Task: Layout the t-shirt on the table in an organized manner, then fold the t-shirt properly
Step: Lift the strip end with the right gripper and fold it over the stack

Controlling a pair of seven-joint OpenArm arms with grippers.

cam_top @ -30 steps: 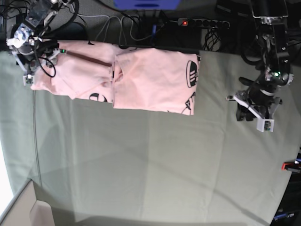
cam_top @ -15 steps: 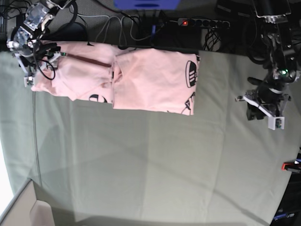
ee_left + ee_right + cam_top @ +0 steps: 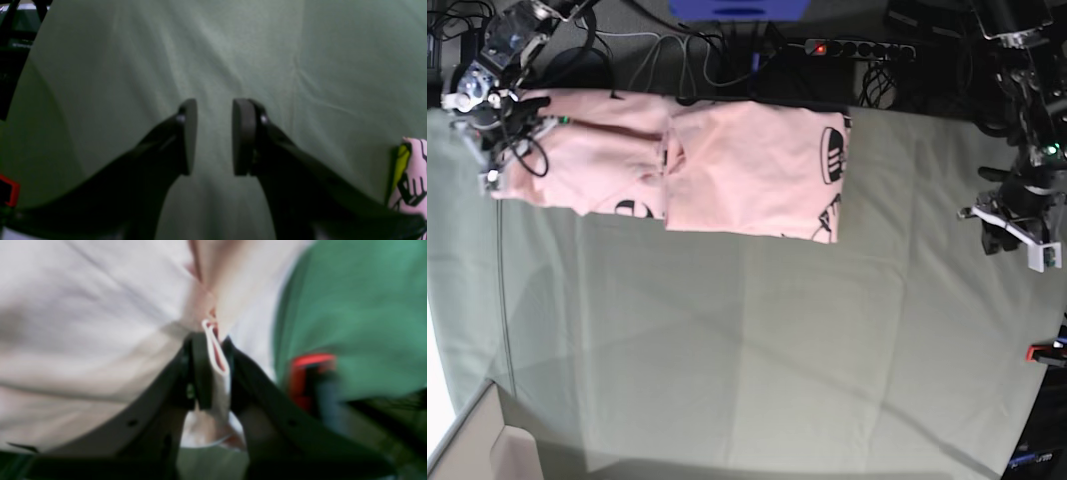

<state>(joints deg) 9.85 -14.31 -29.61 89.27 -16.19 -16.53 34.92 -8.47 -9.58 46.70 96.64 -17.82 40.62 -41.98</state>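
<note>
The light pink t-shirt lies partly folded along the far edge of the table, with black lettering showing at its front and right edges. My right gripper is at the shirt's left end. In the right wrist view it is shut on a pinched fold of the shirt. My left gripper hangs over bare cloth well to the right of the shirt. In the left wrist view it is open and empty, and a corner of the shirt shows at the right edge.
A red clamp sits at the table edge beside my right gripper; another is at the right edge. A power strip and cables lie behind the table. A pale box stands at the front left corner.
My left gripper has moved right, further from the shirt. My right gripper has stayed in place and closed on the shirt's left end.
</note>
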